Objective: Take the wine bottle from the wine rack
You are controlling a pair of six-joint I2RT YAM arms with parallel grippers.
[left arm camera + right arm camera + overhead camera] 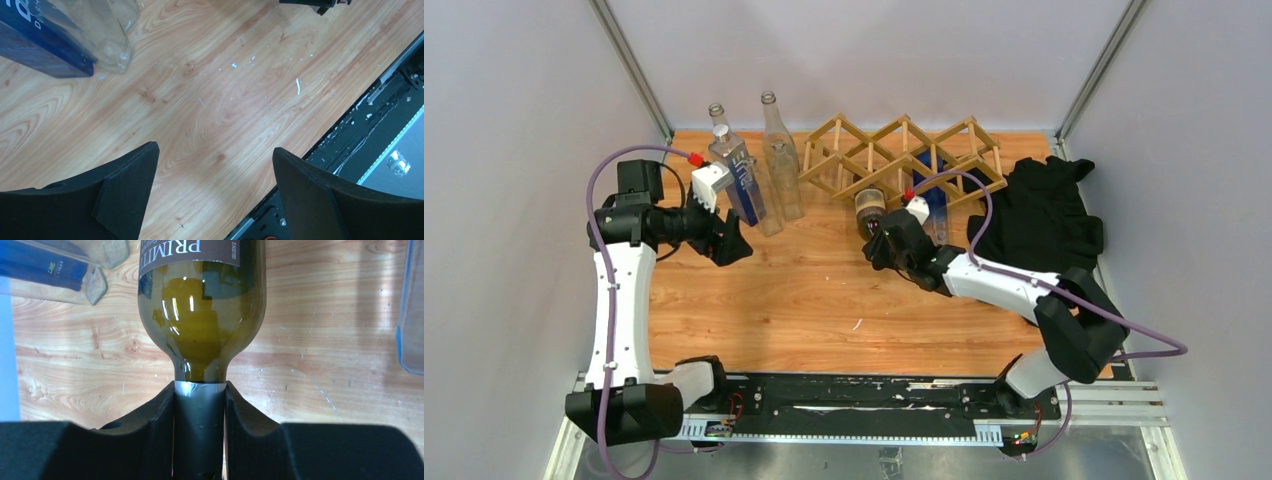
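As the wine bottle (869,205) was shown from above at the front of the wine rack (904,150), the left gripper (215,150) was seen spread wide and empty over the table (225,100), while the right gripper (199,410) was clamped on its foil neck, apparently for drawing it out.

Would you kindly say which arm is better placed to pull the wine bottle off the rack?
Right: the right gripper is shut on the neck of the wine bottle at the wine rack; the left gripper is open, empty, farther away.
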